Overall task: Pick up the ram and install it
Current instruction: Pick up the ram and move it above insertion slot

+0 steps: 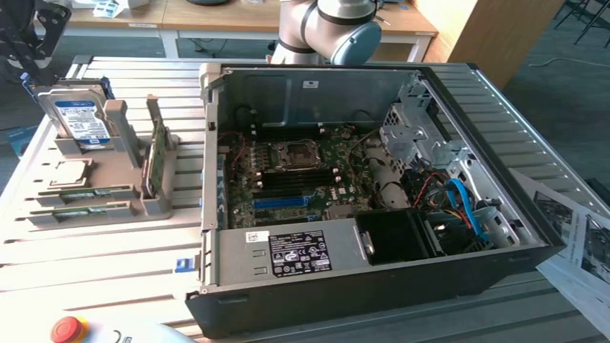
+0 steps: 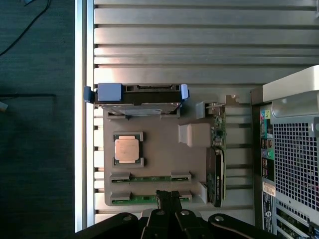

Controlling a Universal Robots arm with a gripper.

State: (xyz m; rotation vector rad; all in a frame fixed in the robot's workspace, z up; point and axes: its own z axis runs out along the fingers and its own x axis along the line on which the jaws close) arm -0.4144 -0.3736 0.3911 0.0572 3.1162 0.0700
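Note:
Two thin green ram sticks stand on edge in slots of the grey holder (image 2: pixel 159 154), one (image 2: pixel 149 178) beside the other (image 2: pixel 142 199). In the exterior view they lie at the holder's front (image 1: pixel 81 193) (image 1: pixel 74 212). My gripper (image 2: pixel 168 194) hangs well above the holder with its dark fingers shut and nothing between them. Its tips line up over the ram stick nearest the holder's edge, without touching it. The open computer case (image 1: pixel 381 279) shows its motherboard (image 1: pixel 296 179) with black memory slots (image 1: pixel 296 182).
The holder also carries a silver hard drive (image 1: pixel 81 118) upright, a square CPU chip (image 1: pixel 67 171) and a green board (image 1: pixel 156 153) on edge. The robot arm (image 1: pixel 329 28) rises behind the case. Papers (image 1: pixel 576 243) lie at the exterior view's right, a red button (image 1: pixel 67 329) in front.

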